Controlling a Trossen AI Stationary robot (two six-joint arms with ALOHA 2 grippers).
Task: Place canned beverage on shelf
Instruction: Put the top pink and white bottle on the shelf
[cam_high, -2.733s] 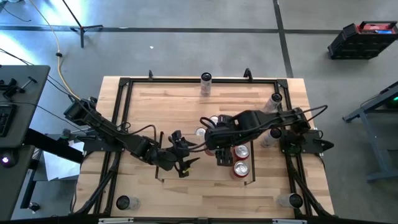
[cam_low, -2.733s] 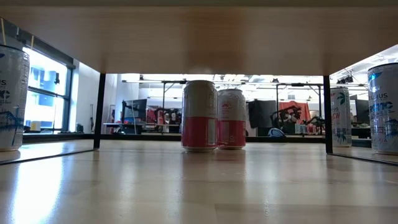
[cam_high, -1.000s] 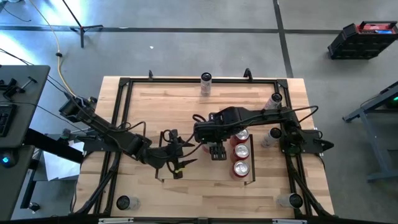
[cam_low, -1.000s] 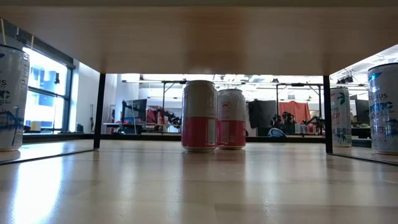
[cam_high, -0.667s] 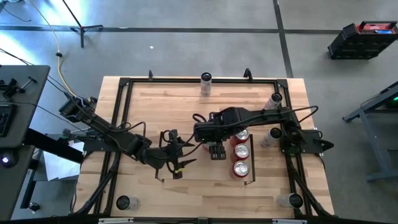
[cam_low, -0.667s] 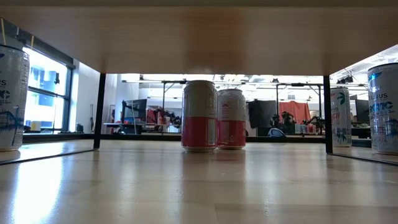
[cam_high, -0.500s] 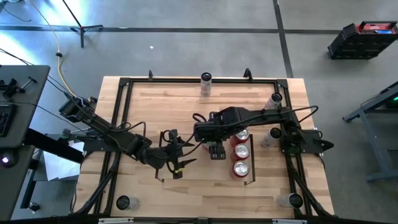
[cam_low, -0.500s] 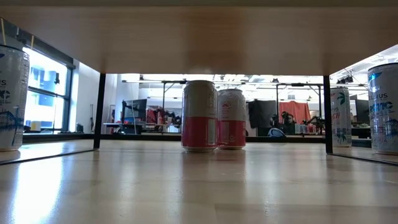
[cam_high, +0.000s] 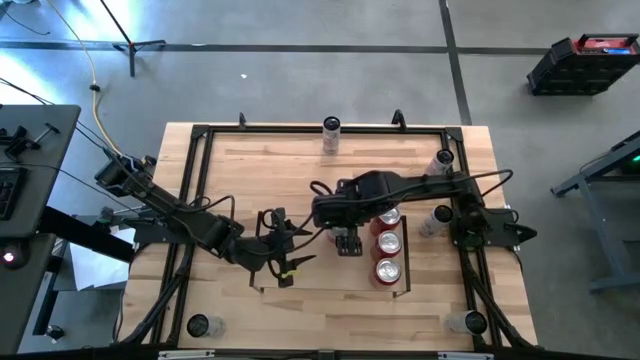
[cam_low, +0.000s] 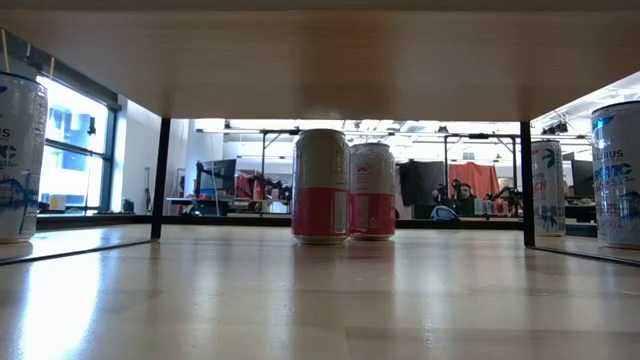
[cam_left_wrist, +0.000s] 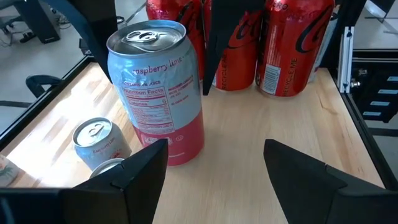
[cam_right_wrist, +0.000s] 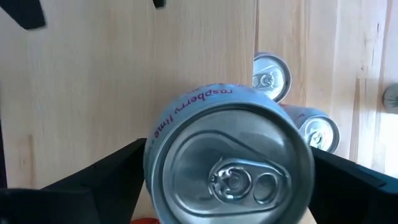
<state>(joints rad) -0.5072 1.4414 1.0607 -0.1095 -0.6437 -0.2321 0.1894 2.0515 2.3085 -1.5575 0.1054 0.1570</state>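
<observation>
Pink-and-grey raspberry lime can (cam_right_wrist: 229, 163) stood upright on the shelf (cam_high: 330, 278), directly beneath the right gripper (cam_high: 347, 243), between its spread, released fingers.

**Tight on the right of the shelf, open on the left**

The shelf (cam_high: 300, 282) is crowded along its right edge: red cans (cam_high: 387, 268) stand in a row there, with the raspberry can (cam_left_wrist: 158, 90) just beside them under the right gripper (cam_high: 347, 243). The left gripper (cam_high: 283, 262) sits over the shelf's left part, fingers apart, facing that can. Bare wood lies between the two. Tall cans (cam_high: 331, 132) stand at the table's edges, well apart from the shelf.
</observation>
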